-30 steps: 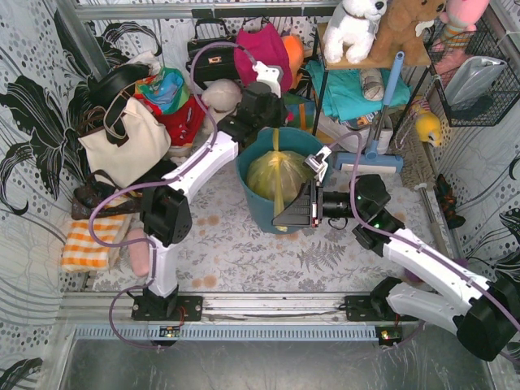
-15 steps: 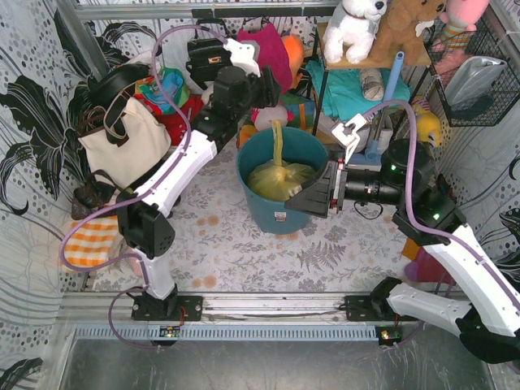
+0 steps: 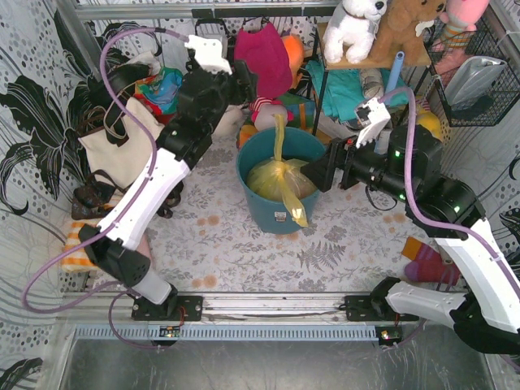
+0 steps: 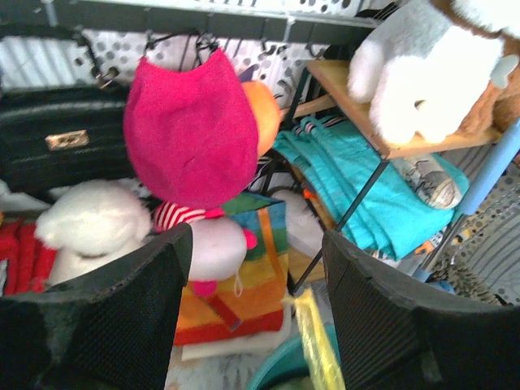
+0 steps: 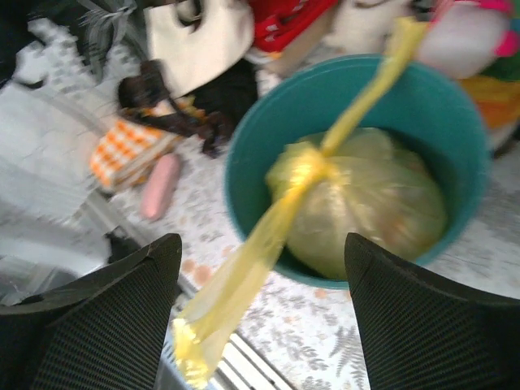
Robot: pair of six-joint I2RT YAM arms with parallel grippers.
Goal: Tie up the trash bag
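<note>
The yellow-green trash bag (image 3: pixel 280 180) sits in the round teal bin (image 3: pixel 252 199), gathered at a knot (image 5: pixel 305 166). One twisted tail stands up toward the back (image 3: pixel 279 130); the other hangs over the bin's front rim (image 3: pixel 297 210). My left gripper (image 3: pixel 244 84) hovers behind the bin, open, and the upper tail's tip (image 4: pixel 313 329) shows low between its fingers (image 4: pixel 122 317), untouched. My right gripper (image 3: pixel 322 173) is at the bin's right rim, open. The loose front tail (image 5: pixel 236 284) dangles clear of its wide-apart fingers (image 5: pixel 431 325).
A white handbag (image 3: pixel 122 146), black bags and a magenta bag (image 4: pixel 191 134) crowd the back left. A shelf with plush toys (image 3: pixel 357 28) and teal cloth (image 4: pixel 357 179) stands back right, with a blue-handled mop (image 3: pixel 388 89). An orange checked cloth (image 3: pixel 81 244) lies left.
Both grippers have opened and let go of the bag's tails. The left arm drew back up and left, the right arm pulled right. The front tail dropped over the bin's rim.
</note>
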